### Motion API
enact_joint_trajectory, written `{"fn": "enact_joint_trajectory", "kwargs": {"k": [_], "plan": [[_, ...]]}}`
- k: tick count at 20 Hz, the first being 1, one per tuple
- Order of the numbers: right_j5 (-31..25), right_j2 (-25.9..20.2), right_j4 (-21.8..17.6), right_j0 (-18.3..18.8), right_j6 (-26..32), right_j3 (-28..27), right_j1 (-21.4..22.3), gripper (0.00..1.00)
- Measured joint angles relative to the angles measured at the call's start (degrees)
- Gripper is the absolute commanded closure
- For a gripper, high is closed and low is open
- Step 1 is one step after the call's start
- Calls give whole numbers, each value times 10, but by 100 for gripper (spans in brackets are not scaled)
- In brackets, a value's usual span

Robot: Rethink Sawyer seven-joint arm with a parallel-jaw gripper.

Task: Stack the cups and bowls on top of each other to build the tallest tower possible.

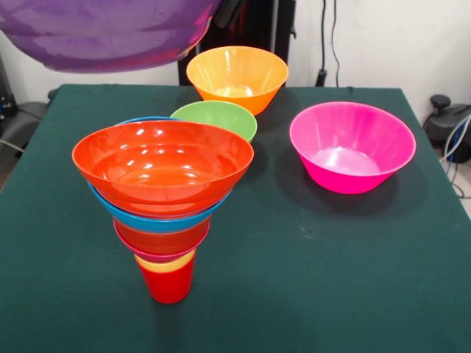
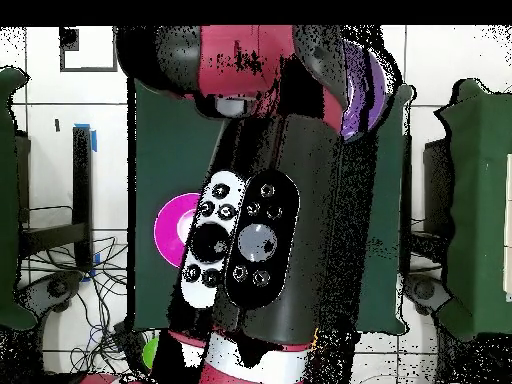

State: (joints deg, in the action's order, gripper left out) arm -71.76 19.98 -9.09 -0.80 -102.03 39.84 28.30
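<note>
The tower [image 1: 163, 198] stands at the front left of the table: a red cup [image 1: 169, 285] at the base with a yellow cup's rim showing in it, then pink, orange, blue and a wide orange-red bowl [image 1: 163, 163] on top. A big purple bowl [image 1: 103, 33] hangs tilted in the air at the top left, above the tower. It also shows in the overhead view as the purple bowl [image 2: 360, 95] seen edge-on. A dark part of my gripper [image 1: 227, 13] meets its right rim and holds it. Loose on the table are a green bowl [image 1: 219, 118], a light orange bowl [image 1: 237, 76] and a magenta-pink bowl [image 1: 352, 147].
The dark green table [image 1: 331, 279] has room at the front right. In the overhead view my arm [image 2: 255, 240] covers most of the table; of the loose bowls, only part of the magenta-pink one shows clearly beside it.
</note>
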Motion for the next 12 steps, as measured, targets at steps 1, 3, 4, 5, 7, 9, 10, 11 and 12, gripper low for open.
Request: {"fn": "enact_joint_trajectory", "kwargs": {"k": [1,3,4,5,7,9,10,11,12], "plan": [[1,0,0,0,0,0,-1,100],[1,-1,0,0,0,0,-1,100],[1,-2,0,0,0,0,-2,100],[1,-3,0,0,0,0,-2,100],[1,-4,0,0,0,0,-2,100],[1,-5,0,0,0,0,-2,100],[1,-6,0,0,0,0,-2,100],[1,-7,0,0,0,0,-2,100],[1,-8,0,0,0,0,-2,100]]}}
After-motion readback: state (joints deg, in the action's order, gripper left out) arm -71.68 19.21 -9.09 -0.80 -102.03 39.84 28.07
